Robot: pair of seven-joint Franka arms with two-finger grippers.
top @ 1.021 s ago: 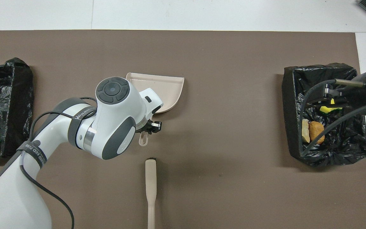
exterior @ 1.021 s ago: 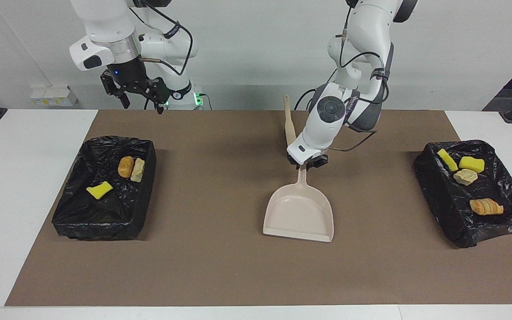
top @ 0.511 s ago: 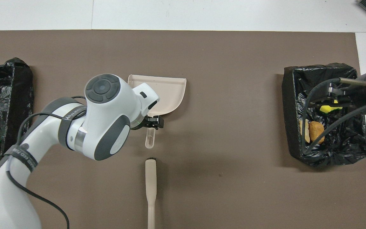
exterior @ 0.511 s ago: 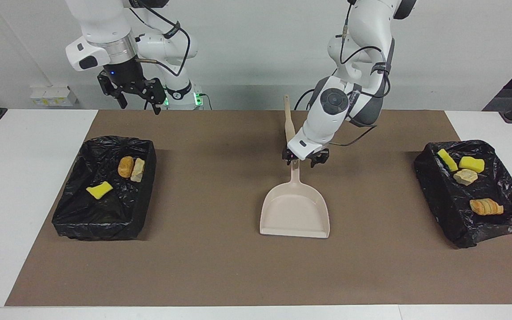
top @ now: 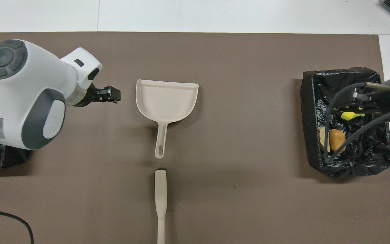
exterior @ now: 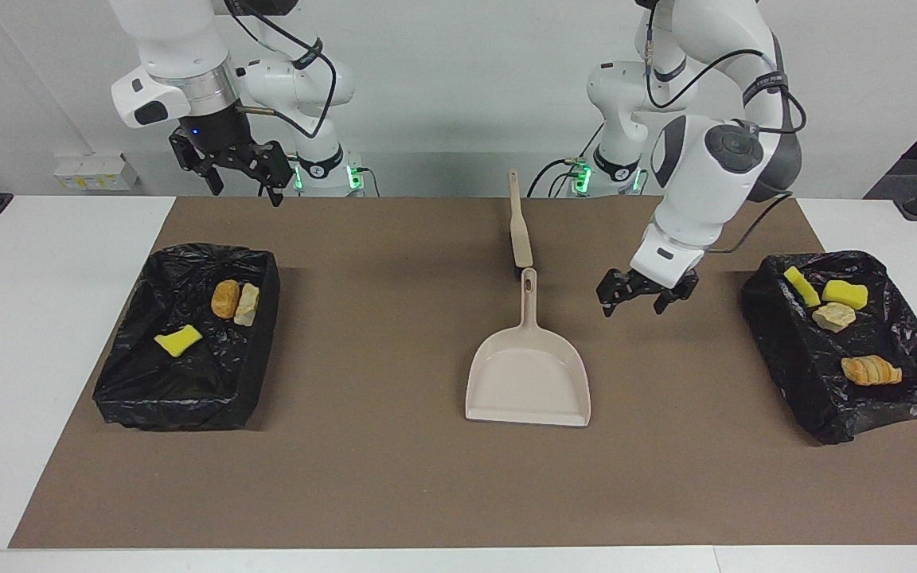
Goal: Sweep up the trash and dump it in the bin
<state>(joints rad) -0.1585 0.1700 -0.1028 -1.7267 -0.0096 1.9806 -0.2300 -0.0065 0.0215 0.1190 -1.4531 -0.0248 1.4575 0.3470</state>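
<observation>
While the overhead view hides most trash (exterior: 831, 317), the facing view shows seven bits binned; both tools (exterior: 643, 296) (exterior: 237, 177) gape, empty.

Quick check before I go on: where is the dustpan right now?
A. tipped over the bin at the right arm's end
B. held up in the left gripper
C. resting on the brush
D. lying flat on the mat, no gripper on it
D: the dustpan lies flat on the mat, and the left gripper hangs open beside it, apart from its handle.
</observation>
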